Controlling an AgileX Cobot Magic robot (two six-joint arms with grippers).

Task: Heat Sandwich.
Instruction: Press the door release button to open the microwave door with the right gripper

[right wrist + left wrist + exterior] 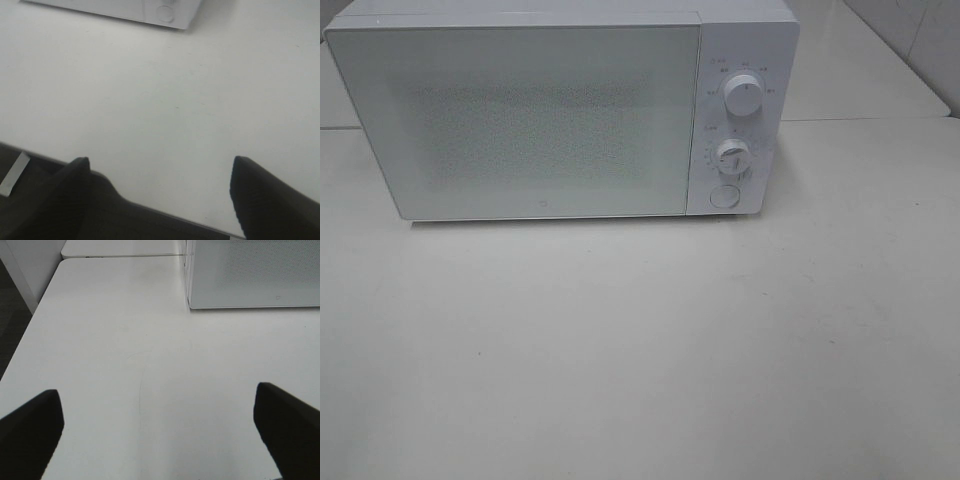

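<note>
Fig.: boxy white microwave oven (520, 120), door shut, at rear of pale desk (640, 350). L pincer (157, 410) & R pincer (160, 165) both spread wide, empty, low over desk. No sandwich visible in any view, so bearing, long axis & nearer arm can't be told.

A white microwave (520, 120) with its door shut stands on a pale table (640, 360).

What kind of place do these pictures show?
Probably a lab bench posing as a kitchen: a white microwave, door shut, stands alone on a plain white table, with a second table behind it.
</note>
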